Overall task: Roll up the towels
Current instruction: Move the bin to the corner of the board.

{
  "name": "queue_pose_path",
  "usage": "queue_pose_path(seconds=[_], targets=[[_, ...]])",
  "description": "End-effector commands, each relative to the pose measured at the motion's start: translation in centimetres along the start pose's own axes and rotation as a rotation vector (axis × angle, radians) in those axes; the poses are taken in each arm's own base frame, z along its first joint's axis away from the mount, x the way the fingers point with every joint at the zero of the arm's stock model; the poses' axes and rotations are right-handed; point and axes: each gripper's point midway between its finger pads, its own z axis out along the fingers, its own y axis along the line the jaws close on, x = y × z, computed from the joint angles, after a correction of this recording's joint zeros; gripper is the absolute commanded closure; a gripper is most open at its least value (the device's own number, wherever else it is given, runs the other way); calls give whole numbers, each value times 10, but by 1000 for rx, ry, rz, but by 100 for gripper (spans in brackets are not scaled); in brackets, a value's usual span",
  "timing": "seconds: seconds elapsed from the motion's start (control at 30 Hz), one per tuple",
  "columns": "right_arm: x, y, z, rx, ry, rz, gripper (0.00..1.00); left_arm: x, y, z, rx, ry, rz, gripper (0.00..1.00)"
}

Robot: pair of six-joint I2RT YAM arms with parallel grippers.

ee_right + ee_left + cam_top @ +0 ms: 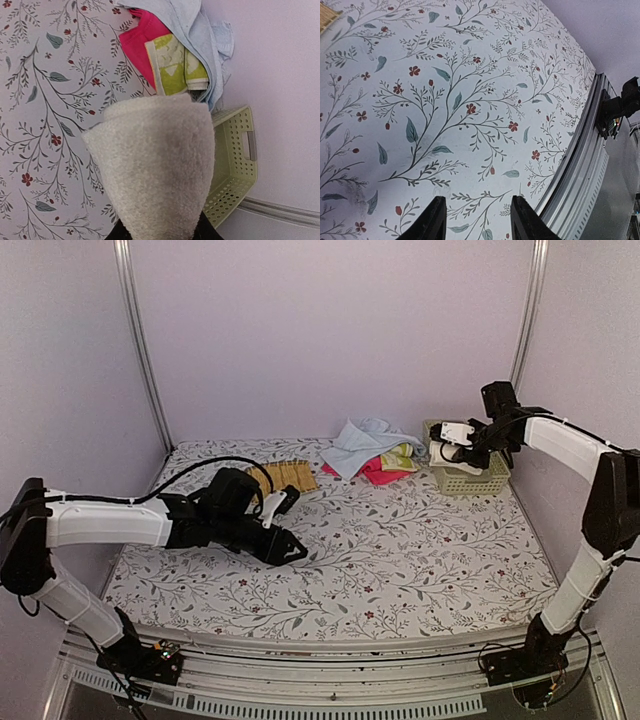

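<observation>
Illumination: even, diffuse and moderately bright, with a lilac cast on the walls (330,330). Shadows: soft and faint beneath the left arm (110,523) on the desk (400,560). Left wrist view: marked wide-angle bowing of the rail (580,170); grey shading at lower left. Right wrist view: cream towel (155,165) close to the lens, slightly soft.

The towel (155,165) is cream; the basket (232,192) pale green.
</observation>
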Motion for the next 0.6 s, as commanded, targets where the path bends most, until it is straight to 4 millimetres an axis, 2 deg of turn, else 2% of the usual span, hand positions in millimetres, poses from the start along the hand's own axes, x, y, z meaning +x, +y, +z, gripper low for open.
queue_pose_path(seconds=[0.0,0.13,0.27,0.37,0.57], targets=[[33,-52,17,99,36,5,97,-1,-8,-3,11,-36,-9,55],[72,-92,38,166,94,50,97,3,-13,-2,21,-41,-13,55],[97,-113,58,194,132,69,97,9,-16,2,29,-38,-22,55],[107,-118,73,203,155,61,97,14,-18,6,34,-29,-26,56],[117,-112,95,186,175,35,97,23,-19,13,25,-11,-27,56]])
